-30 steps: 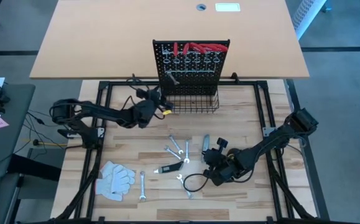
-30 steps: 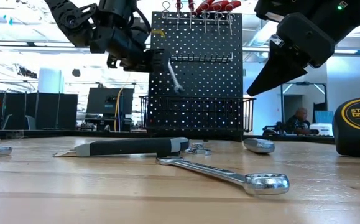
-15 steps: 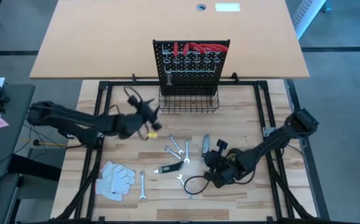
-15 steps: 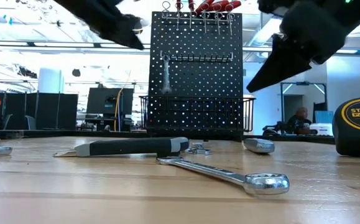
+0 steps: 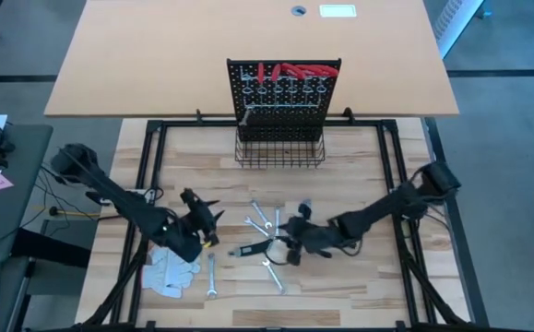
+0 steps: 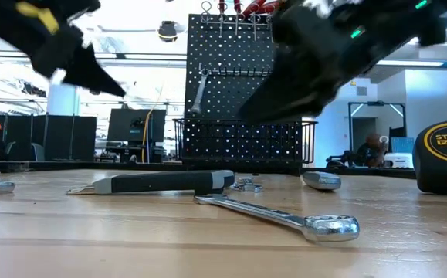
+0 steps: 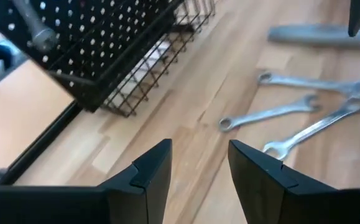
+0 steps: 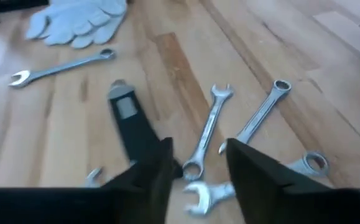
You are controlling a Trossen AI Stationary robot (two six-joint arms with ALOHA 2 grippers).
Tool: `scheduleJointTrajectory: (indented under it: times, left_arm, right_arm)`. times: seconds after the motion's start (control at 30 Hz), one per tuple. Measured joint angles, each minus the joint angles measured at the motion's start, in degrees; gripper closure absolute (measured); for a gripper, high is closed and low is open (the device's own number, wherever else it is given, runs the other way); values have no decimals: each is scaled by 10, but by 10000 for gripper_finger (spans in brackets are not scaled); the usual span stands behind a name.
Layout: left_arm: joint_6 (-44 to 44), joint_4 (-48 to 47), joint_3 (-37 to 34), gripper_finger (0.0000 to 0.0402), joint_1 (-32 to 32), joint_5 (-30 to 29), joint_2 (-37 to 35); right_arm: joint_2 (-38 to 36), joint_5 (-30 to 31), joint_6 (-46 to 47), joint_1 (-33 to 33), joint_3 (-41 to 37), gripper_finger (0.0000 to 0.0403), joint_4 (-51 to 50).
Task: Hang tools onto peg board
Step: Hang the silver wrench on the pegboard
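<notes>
High view — right gripper (image 5: 291, 228) open over wrenches (image 5: 263, 219).

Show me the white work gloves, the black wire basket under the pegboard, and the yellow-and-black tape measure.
white work gloves (image 5: 170, 270), high view, on the palm area.
black wire basket (image 5: 280, 152), high view, on its front wire wall.
yellow-and-black tape measure (image 6: 444, 158), low view, on its labelled side face.

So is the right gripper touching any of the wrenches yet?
Apart. In the right wrist view the right gripper hangs open above the wrenches, empty, with wrench ends showing between its fingers.
</notes>
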Motion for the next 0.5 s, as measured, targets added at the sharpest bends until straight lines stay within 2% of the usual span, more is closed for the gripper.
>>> scheduleJointTrajectory:
  times: [0.17, 0.23, 0.37, 0.5]
  left_arm:
    - [-29, -30, 0, 249, -2, 35, 48]
    - [-52, -75, 8, 249, -10, 86, 43]
    - [-53, -136, 15, 249, -50, 246, 30]
    - [-66, -136, 15, 249, -94, 329, 32]
  right_arm:
    - [78, -99, -65, -47, 53, 156, 49]
    - [103, -116, -79, -53, 86, 141, 42]
    - [141, -89, -64, -61, 147, 138, -19]
    - [165, -50, -35, -75, 196, 144, -80]
